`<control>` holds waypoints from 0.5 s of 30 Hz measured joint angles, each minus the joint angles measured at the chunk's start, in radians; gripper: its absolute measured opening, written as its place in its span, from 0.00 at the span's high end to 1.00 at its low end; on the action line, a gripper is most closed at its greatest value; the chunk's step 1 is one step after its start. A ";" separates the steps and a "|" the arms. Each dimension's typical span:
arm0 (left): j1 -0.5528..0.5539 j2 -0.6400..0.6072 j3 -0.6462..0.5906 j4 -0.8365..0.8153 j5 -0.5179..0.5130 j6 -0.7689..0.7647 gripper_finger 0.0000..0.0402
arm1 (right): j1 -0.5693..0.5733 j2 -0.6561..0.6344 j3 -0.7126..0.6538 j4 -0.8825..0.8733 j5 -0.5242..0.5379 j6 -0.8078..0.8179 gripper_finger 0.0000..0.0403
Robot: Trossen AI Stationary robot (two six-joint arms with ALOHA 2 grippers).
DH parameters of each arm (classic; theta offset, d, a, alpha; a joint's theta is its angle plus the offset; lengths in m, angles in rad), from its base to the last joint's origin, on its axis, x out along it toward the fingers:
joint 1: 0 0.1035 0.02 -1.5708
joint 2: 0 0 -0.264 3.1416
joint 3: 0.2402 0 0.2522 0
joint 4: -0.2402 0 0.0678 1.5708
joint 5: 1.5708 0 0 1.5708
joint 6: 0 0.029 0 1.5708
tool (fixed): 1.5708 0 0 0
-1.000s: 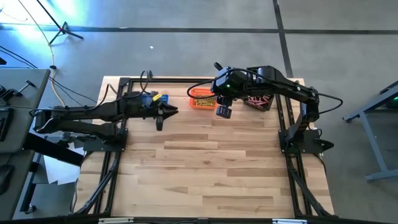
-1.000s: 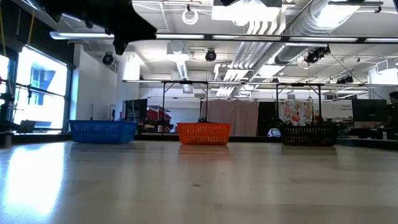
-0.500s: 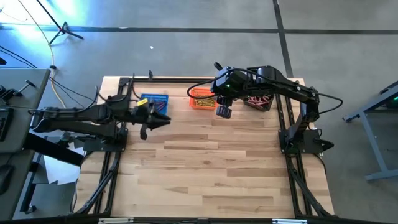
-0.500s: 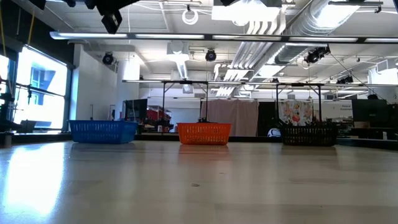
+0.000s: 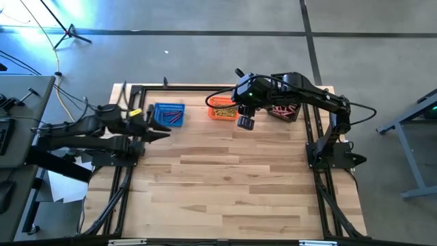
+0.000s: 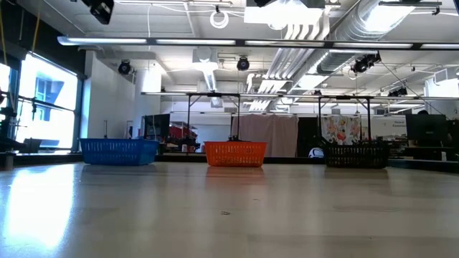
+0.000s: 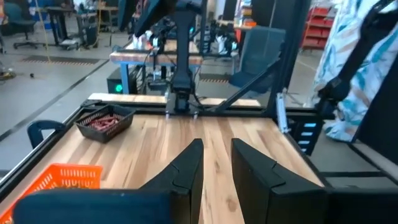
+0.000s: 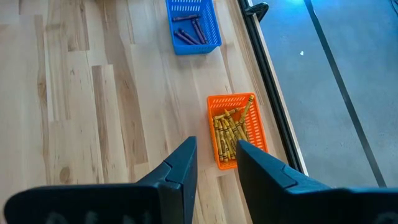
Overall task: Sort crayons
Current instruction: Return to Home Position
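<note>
Three mesh baskets stand in a row along the table's far edge. The blue basket (image 5: 168,114) holds dark purple crayons (image 8: 188,32). The orange basket (image 5: 220,109) holds yellow crayons (image 8: 233,129). The black basket (image 5: 283,111) holds reddish crayons (image 7: 102,122). My left gripper (image 5: 162,131) hovers at the table's left edge, just left of and nearer than the blue basket, pointing level toward the right, open, with nothing between its fingers (image 7: 193,155). My right gripper (image 5: 246,123) hangs above the table beside the orange basket's near end, tilted down, open and empty (image 8: 216,144).
A black frame rail (image 5: 225,87) runs along the table's far edge behind the baskets, and side rails (image 5: 126,178) run along the left and right. The bare wooden tabletop (image 5: 225,184) stretches toward the near edge. In the low view the baskets (image 6: 235,153) stand at the far side.
My left gripper has drawn back from over the blue basket toward the table's left edge and risen a little, rolling slightly as it went. The blue basket now shows uncovered. Its fingers keep the same gap.
</note>
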 joint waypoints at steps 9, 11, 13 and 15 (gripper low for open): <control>0.000 -0.200 0.000 -0.129 0.048 0.022 0.82 | 0.000 0.000 0.000 0.000 0.000 0.000 0.76; 0.000 -0.217 0.000 -0.138 0.051 0.024 0.82 | 0.000 0.000 0.000 0.000 0.000 0.000 0.76; 0.000 -0.232 -0.012 -0.121 0.071 0.025 0.82 | 0.000 0.000 0.000 0.000 0.000 0.000 0.76; 0.000 -0.267 -0.060 -0.058 0.108 0.023 0.82 | 0.000 0.000 0.000 0.000 0.000 0.000 0.76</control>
